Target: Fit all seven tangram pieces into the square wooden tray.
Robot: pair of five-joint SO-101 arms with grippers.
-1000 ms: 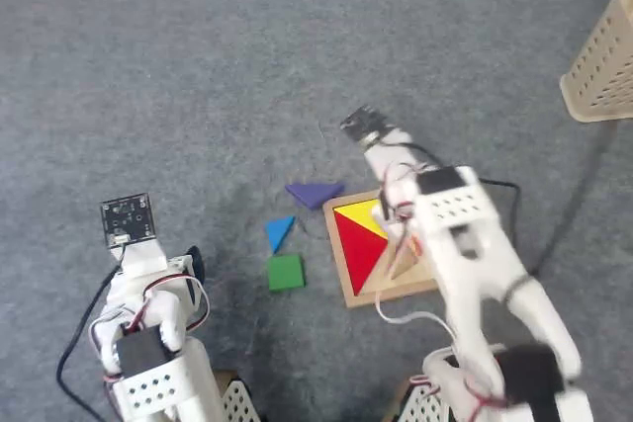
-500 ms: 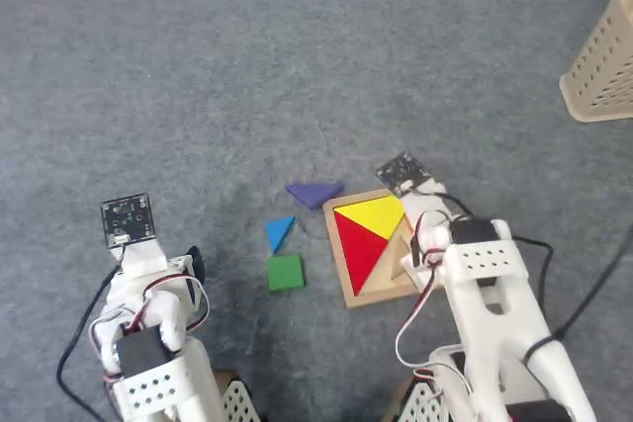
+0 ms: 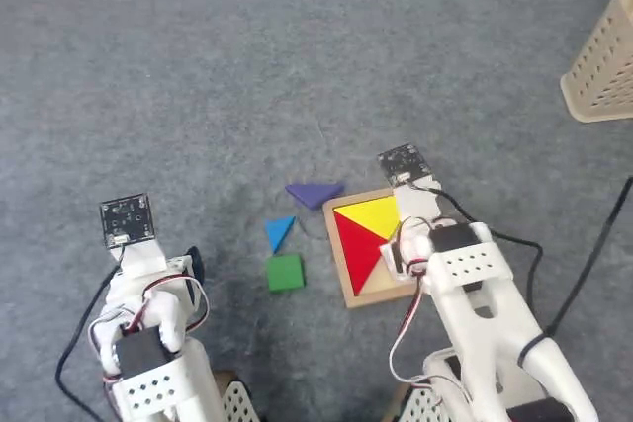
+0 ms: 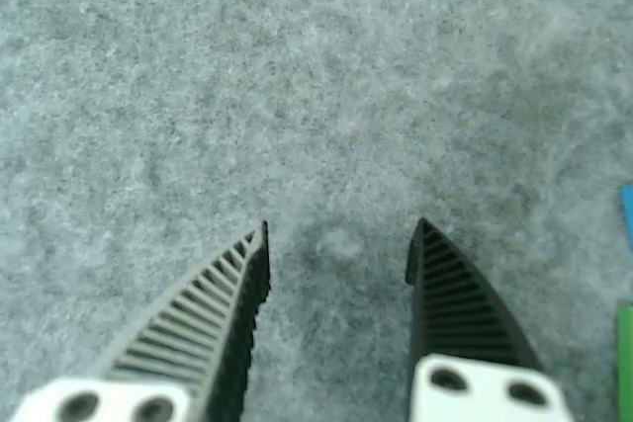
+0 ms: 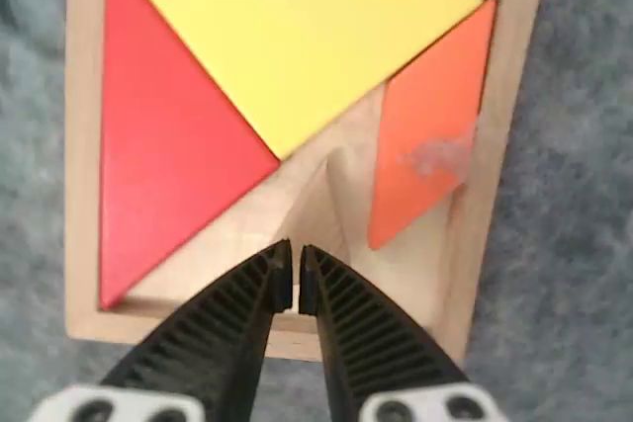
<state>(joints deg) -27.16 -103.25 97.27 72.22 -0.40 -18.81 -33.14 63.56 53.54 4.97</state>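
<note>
The square wooden tray (image 3: pixel 343 263) lies right of centre and holds a red triangle (image 3: pixel 358 244) and a yellow triangle (image 3: pixel 374 214). My right arm (image 3: pixel 465 264) hangs over the tray's near right part. In the right wrist view the tray (image 5: pixel 509 145) also holds an orange parallelogram (image 5: pixel 430 145), the red triangle (image 5: pixel 168 165) and the yellow triangle (image 5: pixel 287 46). My right gripper (image 5: pixel 295 262) is shut and empty above the tray's near rim. On the carpet left of the tray lie a purple piece (image 3: pixel 315 193), a blue triangle (image 3: pixel 279 232) and a green square (image 3: pixel 286 272). My left gripper (image 4: pixel 341 234) is open over bare carpet.
A beige slatted basket (image 3: pixel 603 56) stands at the far right edge. Grey carpet covers the whole surface, with open room toward the back and left. The left arm (image 3: pixel 148 323) sits at the near left; cables trail beside both arm bases.
My right arm has shifted over the tray, with the yellow and red triangles still in view. The left arm has kept still.
</note>
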